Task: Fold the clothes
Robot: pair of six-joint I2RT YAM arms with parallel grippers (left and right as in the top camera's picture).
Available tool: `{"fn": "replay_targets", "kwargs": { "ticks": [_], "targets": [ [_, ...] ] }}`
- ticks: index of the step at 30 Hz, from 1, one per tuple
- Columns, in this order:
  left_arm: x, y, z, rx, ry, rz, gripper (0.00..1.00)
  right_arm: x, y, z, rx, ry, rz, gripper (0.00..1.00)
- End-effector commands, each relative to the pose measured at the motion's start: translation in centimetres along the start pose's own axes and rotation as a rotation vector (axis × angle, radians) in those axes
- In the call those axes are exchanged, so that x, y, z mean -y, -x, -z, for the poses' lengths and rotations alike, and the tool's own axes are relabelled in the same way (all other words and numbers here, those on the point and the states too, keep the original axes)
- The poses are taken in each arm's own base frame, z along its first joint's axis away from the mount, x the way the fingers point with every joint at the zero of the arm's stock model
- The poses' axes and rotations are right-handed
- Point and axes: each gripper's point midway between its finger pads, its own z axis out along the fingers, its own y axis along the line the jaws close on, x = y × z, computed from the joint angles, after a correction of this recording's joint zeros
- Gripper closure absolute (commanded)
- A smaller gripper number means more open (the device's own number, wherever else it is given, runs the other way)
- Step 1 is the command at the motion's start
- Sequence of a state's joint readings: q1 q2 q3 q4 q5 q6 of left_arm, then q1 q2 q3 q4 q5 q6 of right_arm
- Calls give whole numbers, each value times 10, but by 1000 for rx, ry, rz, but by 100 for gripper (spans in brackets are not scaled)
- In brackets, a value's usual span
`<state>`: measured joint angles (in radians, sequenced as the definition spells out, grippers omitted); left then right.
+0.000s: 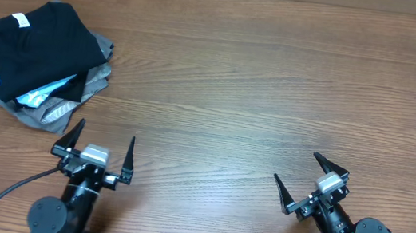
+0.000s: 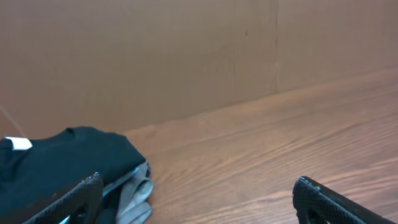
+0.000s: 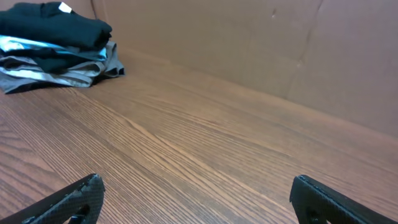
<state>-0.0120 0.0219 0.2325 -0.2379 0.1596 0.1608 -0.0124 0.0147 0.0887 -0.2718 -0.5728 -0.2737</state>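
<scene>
A black T-shirt (image 1: 37,42) with a small white neck label lies folded on top of a pile at the table's back left. The left wrist view shows it at lower left (image 2: 68,158), the right wrist view at top left (image 3: 56,26). My left gripper (image 1: 105,140) stands wide open near the front edge, below and right of the pile, holding nothing. Over on the front right, my right gripper (image 1: 298,167) is also open and empty, far from the shirt. Bare wood shows between each pair of fingers.
Under the black shirt lie a light-blue garment (image 1: 42,93) and grey folded garments (image 1: 69,102). The wooden table (image 1: 261,83) runs wide to the right. A brown cardboard wall (image 2: 186,56) stands behind the table.
</scene>
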Motion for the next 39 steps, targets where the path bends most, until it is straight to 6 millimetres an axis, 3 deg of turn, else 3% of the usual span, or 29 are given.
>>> {"fn": "replay_targets", "kwargs": {
  "ticks": [1,6,39],
  "targets": [
    [3,-26,-9,-11,-3,-1,0,1,2,1,11,-5,7,0],
    [6,-62,-17,-58,-2,5,0,1,2,1,11,-5,7,0],
    [6,-62,-18,-47,2,3,0,1,2,1,11,-5,7,0]
  ]
}}
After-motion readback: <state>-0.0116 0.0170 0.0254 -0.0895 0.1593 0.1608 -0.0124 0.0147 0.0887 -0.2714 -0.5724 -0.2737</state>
